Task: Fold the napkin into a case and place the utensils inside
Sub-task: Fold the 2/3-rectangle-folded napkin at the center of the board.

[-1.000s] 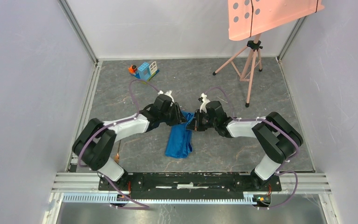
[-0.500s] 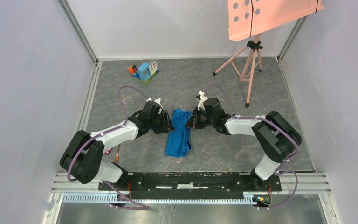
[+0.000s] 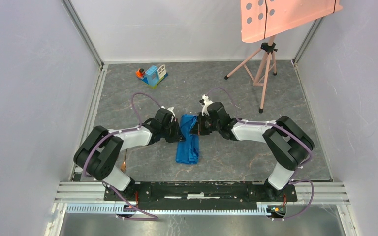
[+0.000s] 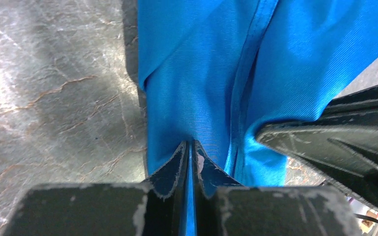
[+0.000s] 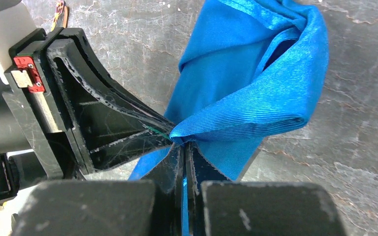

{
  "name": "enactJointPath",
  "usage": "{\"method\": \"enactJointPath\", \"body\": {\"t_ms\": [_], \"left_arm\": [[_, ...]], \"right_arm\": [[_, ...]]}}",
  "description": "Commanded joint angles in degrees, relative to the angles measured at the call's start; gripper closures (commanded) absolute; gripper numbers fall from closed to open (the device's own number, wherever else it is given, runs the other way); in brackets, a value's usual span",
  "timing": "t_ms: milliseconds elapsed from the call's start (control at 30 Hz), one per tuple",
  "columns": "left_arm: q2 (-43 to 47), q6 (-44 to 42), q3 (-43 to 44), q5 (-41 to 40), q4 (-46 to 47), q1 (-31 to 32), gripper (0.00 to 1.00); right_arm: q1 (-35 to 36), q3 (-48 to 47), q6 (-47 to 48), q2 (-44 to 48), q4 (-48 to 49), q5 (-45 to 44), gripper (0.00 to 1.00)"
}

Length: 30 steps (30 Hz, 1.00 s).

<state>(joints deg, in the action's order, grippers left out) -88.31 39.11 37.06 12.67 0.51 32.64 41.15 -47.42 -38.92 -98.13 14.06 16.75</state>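
The napkin (image 3: 187,147) lies mid-table (image 3: 256,157), long axis 12 to 6 o'clock, its middle part pinched by the left gripper (image 3: 178,132) from 9 o'clock and the right gripper (image 3: 196,129) from 3 o'clock, both jaws clamped on cloth, equally near.

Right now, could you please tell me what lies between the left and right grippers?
Only the middle part of the napkin: the top view shows it bunched between the left gripper and the right gripper, both pinching it.
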Motion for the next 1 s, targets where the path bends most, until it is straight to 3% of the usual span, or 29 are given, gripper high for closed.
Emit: {"method": "enactJointPath", "body": {"t_ms": [0,467,667,800,967], "left_arm": [[-2.5,0.5,-2.2,0.5,4.3,0.4,0.89],[1.1,0.9,-5.1,0.7,5.3,0.7,0.91],[12.5,0.6,-7.0,0.6,0.3,0.6,0.75],[21.3,-1.4,-6.8,-3.7,-7.1,0.4,0.53],[18.3,-1.7,-6.5,-2.6,-6.9,0.2,0.43]], "right_arm": [[2.3,-3.8,-0.5,-1.8,-0.3,-2.5,1.0],[4.3,-6.3,-4.8,-6.9,1.5,-7.9,1.0],[4.2,-6.9,-4.8,-8.6,1.7,-7.5,1.0],[4.2,-6.9,-4.4,-8.6,1.6,-7.6,1.0],[4.4,-7.0,-4.2,-8.2,1.6,-7.6,1.0]]}}
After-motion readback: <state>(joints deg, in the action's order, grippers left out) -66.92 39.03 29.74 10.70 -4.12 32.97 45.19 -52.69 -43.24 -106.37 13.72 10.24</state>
